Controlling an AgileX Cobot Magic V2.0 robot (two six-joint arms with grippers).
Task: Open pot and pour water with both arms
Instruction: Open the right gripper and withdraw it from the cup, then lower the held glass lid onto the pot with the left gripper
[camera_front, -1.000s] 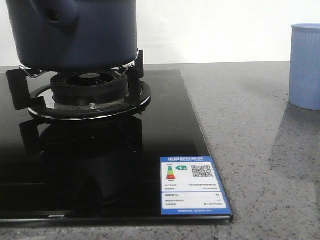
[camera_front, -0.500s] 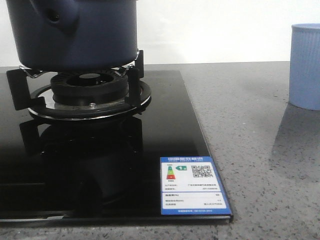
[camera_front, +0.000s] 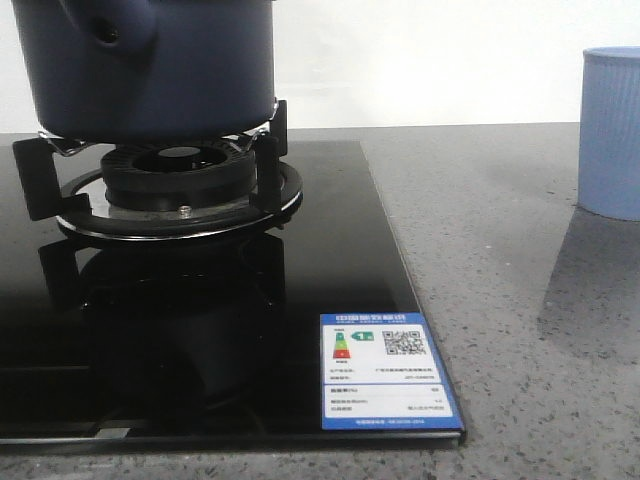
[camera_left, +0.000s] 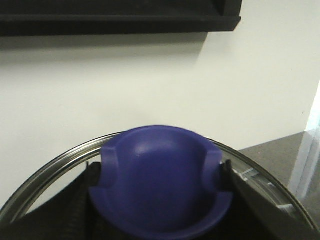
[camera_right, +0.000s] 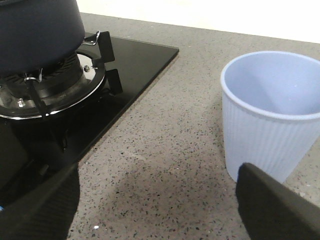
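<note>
The dark navy pot (camera_front: 150, 70) stands on the burner grate at the back left, its stubby side socket (camera_front: 115, 35) facing me; the right wrist view also catches the pot (camera_right: 37, 30). My left gripper (camera_left: 160, 200) is shut on the lid's blue knob (camera_left: 160, 180), and the lid's glass with its metal rim (camera_left: 55, 165) shows around it against a white wall. My right gripper (camera_right: 157, 200) hangs open over bare countertop, between the stove edge and the light blue ribbed cup (camera_right: 272, 115). Neither gripper shows in the front view.
A black glass stove top (camera_front: 330, 250) with a gas burner (camera_front: 180, 180) and an energy label (camera_front: 385, 370) fills the left. Speckled grey countertop (camera_front: 480, 220) runs to the right, where the light blue cup (camera_front: 612, 130) stands at the edge of view.
The shadow on the countertop in front of the cup has shifted slightly. Pot, stove and cup have not moved.
</note>
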